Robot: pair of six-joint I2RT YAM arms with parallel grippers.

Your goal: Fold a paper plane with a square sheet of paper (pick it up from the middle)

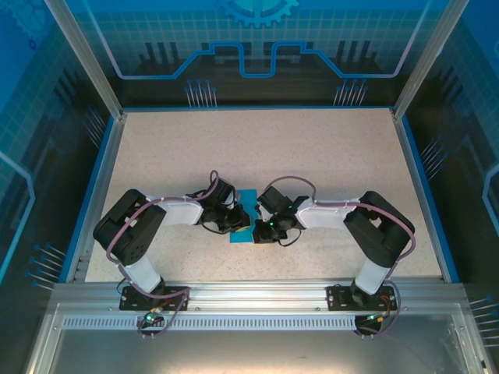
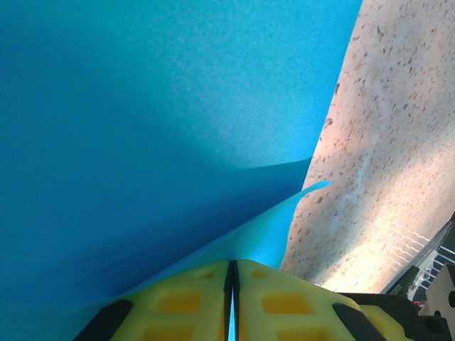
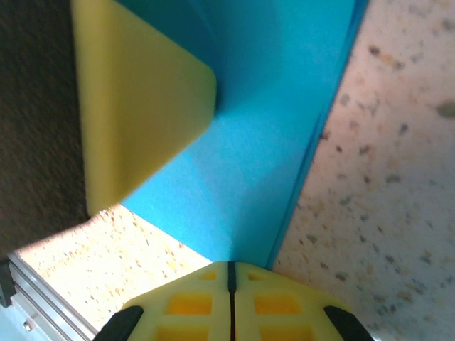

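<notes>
- Tabletop (image 1: 312,156) is pale and speckled, with a blue rim, blue-patterned walls (image 1: 257,47) and an aluminium rail (image 1: 257,292) at the near edge.
- Both arms bend inward and meet mid-table, covering much of the teal-blue paper (image 1: 247,201) from above, so it shows as a narrow strip.
- The left gripper (image 2: 232,264) is closed, pinching a raised fold of the paper (image 2: 142,106). The rest spreads smooth and unmarked beyond it.
- The right gripper (image 3: 231,266) is closed. A layered edge of the paper (image 3: 270,106) runs down to its tips; whether it is pinched, I cannot tell.
- One of the left gripper's yellow fingers (image 3: 135,106) rests against the paper, just beside.
</notes>
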